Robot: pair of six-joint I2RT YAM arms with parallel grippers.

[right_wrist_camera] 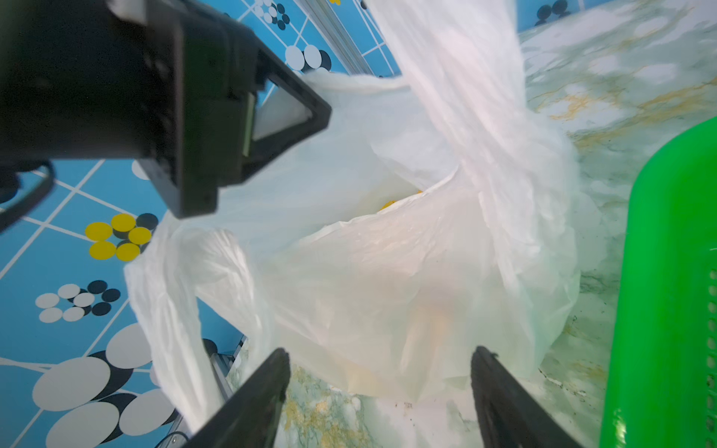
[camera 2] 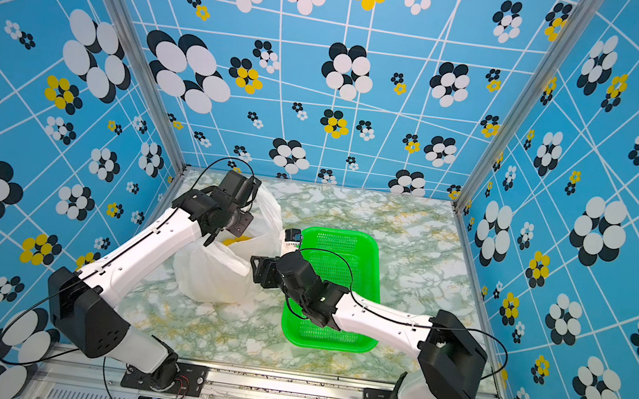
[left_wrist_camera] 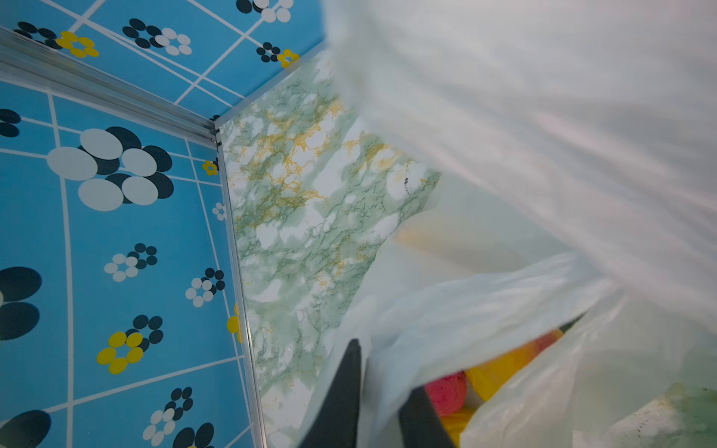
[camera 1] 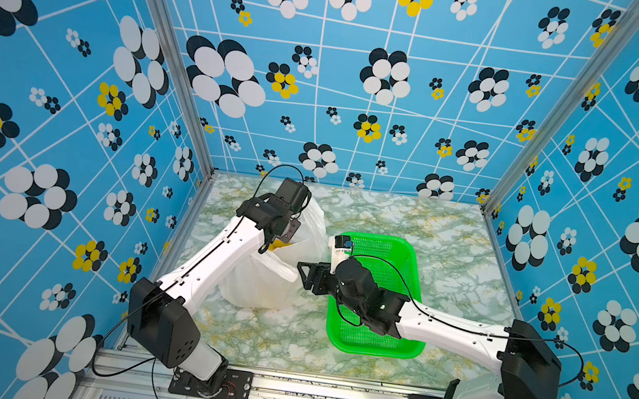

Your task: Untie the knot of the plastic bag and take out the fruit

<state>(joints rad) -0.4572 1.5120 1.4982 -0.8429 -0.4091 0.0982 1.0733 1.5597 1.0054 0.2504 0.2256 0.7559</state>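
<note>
The untying looks done: the plastic bag (camera 1: 269, 282) lies on the counter (camera 1: 451, 234) with its mouth gaping, and the knot is nowhere to be seen. The step in hand is getting the mouth held wide so the fruit (left_wrist_camera: 446, 391) can come out.

The left pincer (left_wrist_camera: 384, 366) is pressed together at the bag's upper edge. Thin white film runs between its 2 black fingers (left_wrist_camera: 349, 388), so it seems to be pinching the bag, though the blur makes that hard to be sure of. Red and yellow-orange pieces sit just behind it, inside the bag.

The right pincer (right_wrist_camera: 382, 351) is spread wide, holds nothing, and faces the bag's near side, just beside the green basket (camera 1: 388, 241).

Next, the left arm should lift its edge gently so the film does not slip or tear. The right arm then has to reach into the opening for 1 fruit.

The counter is pale green marble-patterned sheet with yellow veins. Blue flower-print walls (camera 1: 324, 84) enclose it on 3 sides, joined by aluminium posts.
</note>
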